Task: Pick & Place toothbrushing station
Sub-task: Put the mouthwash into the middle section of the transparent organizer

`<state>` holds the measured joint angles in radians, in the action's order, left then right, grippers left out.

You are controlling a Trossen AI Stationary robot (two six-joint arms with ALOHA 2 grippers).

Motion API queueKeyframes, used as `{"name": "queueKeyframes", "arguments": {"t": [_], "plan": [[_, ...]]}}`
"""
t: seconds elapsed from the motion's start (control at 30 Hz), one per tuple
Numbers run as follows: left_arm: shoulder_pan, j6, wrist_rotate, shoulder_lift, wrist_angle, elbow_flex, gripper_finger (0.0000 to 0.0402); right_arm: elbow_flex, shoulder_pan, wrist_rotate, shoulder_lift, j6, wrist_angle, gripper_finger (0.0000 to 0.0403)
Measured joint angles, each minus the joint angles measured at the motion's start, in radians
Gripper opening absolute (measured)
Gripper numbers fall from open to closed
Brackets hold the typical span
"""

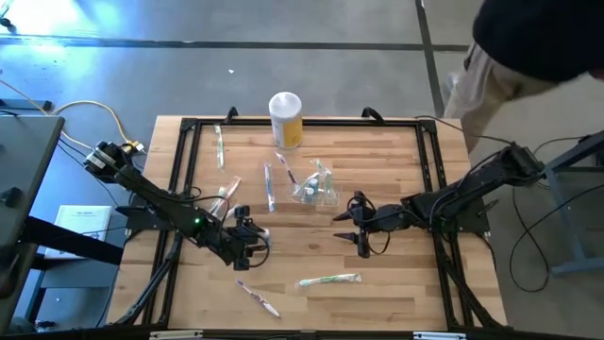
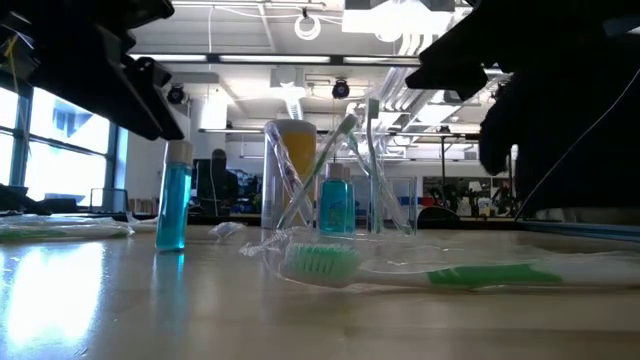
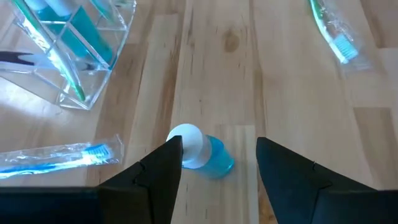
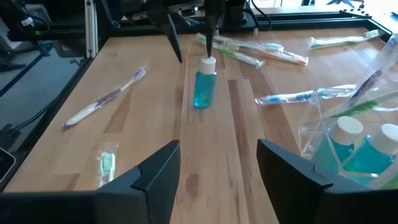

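A small blue bottle with a white cap stands upright on the wooden table. My left gripper, open, slants down over it, one finger on each side of the cap. The clear holder stands at mid-table with blue bottles and toothbrushes in it. My right gripper is open to the holder's near right, above the table, with nothing between its fingers. Wrapped toothbrushes lie flat: a green one, a pink one, a blue one. My left gripper's fingers come at the bottle's white cap from above, slanting down. One fingertip stands right over the cap in the right wrist view. Whether it touches the cap, I cannot tell.
A yellow canister with a white top stands near the far edge. More wrapped toothbrushes lie at the far left. A black frame runs round the table. A person stands beyond the far right corner.
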<state>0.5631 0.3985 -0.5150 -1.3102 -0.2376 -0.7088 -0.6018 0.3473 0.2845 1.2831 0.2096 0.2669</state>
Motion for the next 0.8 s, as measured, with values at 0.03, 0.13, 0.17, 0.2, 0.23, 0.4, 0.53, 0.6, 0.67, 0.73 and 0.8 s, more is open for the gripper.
{"name": "queueKeyframes", "arguments": {"t": [0.03,0.13,0.17,0.2,0.23,0.4,0.53,0.6,0.67,0.73,0.8], "plan": [[0.0,0.0,0.001,0.0,-0.001,-0.001,0.0198,0.0,0.0,0.0,0.0,0.0,0.0,0.0203],[0.0,0.0,0.005,-0.001,-0.005,-0.009,0.0198,0.0,0.0,0.0,0.0,-0.001,-0.001,0.02],[0.0,0.0,0.005,-0.001,-0.006,-0.011,0.0198,0.0,0.0,0.0,0.0,-0.002,0.0,0.02],[0.001,0.0,0.006,-0.001,-0.005,-0.014,0.0198,0.0,0.0,0.0,0.0,-0.002,0.0,0.02],[0.001,0.0,0.009,-0.001,-0.005,-0.018,0.0198,0.0,0.0,0.0,0.0,-0.002,0.0,0.02],[0.001,-0.001,0.01,-0.001,0.003,-0.018,0.0198,0.0,0.0,0.0,0.0,-0.003,-0.001,0.0199],[0.001,-0.001,0.002,-0.001,0.002,-0.018,0.0198,0.0,0.0,0.0,0.0,-0.002,0.0,0.0199],[0.001,-0.001,0.0,-0.001,0.002,-0.018,0.0198,0.0,0.0,0.0,0.0,-0.001,-0.001,0.0197],[0.001,-0.001,-0.001,-0.001,0.002,-0.018,0.0198,0.0,0.0,0.0,0.0,-0.001,0.0,0.0196],[0.001,-0.001,-0.012,-0.001,0.002,-0.018,0.0198,0.0,0.0,0.0,0.0,-0.001,-0.001,0.0196],[0.0,-0.001,-0.031,-0.001,0.0,-0.018,0.0198,0.0,0.0,0.0,0.0,0.0,-0.001,0.0196]]}}
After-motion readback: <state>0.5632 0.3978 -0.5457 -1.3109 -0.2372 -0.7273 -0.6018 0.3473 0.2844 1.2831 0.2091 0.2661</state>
